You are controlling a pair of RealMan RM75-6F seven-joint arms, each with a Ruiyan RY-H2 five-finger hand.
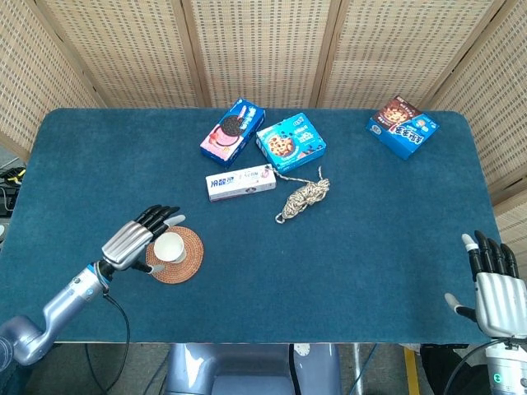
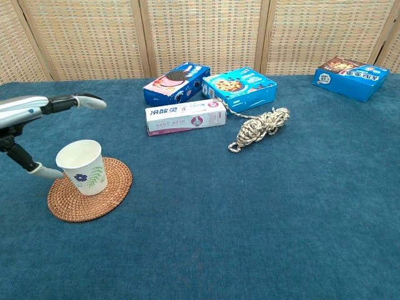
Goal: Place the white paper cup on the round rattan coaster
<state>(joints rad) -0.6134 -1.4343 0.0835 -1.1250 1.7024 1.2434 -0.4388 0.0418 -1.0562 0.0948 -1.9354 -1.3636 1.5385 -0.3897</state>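
Observation:
The white paper cup point(image 1: 170, 248) point(image 2: 81, 167), printed with a blue flower and green leaves, stands upright on the round rattan coaster point(image 1: 183, 261) point(image 2: 94, 194) near the table's front left. My left hand point(image 1: 136, 239) point(image 2: 34, 122) is just left of the cup with its fingers spread apart and holds nothing; its thumb lies low beside the cup's left side. My right hand point(image 1: 494, 284) hangs past the table's front right corner, fingers straight, holding nothing; the chest view does not show it.
A white toothpaste box point(image 1: 240, 182), a coil of rope point(image 1: 303, 198), an Oreo box point(image 1: 232, 131) and a blue cookie box point(image 1: 290, 141) lie mid-table behind the coaster. Another blue box point(image 1: 403, 126) sits far right. Woven screens point(image 1: 263, 49) back the blue cloth table.

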